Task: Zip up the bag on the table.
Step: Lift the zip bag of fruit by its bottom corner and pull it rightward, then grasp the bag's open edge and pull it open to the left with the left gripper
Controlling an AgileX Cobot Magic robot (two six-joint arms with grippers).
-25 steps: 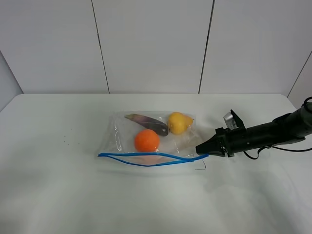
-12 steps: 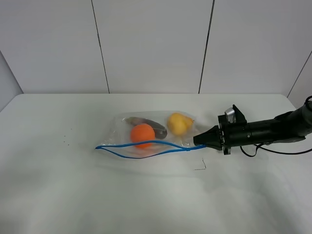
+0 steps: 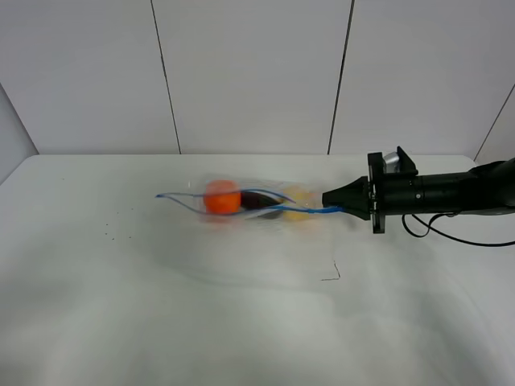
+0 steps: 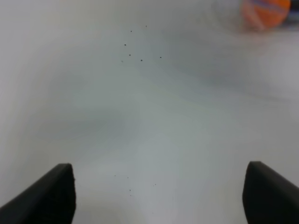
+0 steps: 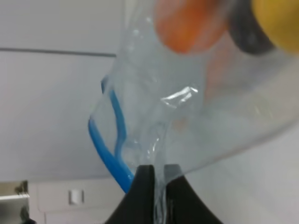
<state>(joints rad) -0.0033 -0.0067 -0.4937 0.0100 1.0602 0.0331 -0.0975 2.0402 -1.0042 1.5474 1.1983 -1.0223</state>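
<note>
The clear bag point(image 3: 241, 201) with its blue zipper strip point(image 3: 310, 211) is blurred and stretches leftward from my right gripper point(image 3: 326, 207), seemingly raised off the white table point(image 3: 241, 322). Orange, dark and yellow produce show inside it. In the right wrist view my right gripper point(image 5: 155, 179) is shut on the bag's clear plastic point(image 5: 187, 107) beside the blue zipper strip point(image 5: 103, 149), which gapes open. In the left wrist view my left gripper point(image 4: 159, 196) is open and empty above bare table, with the orange produce point(image 4: 266, 11) far off. The left gripper does not show in the exterior view.
A thin dark mark point(image 3: 330, 273) lies on the table in front of the bag. Several dark specks point(image 3: 109, 233) sit at the left and also show in the left wrist view point(image 4: 140, 58). A grey panelled wall point(image 3: 249, 72) stands behind the table.
My right gripper has moved up and toward the back, keeping hold of the bag's right end. The bag has swung up and away from the table's front, and its orange produce has shifted left.
</note>
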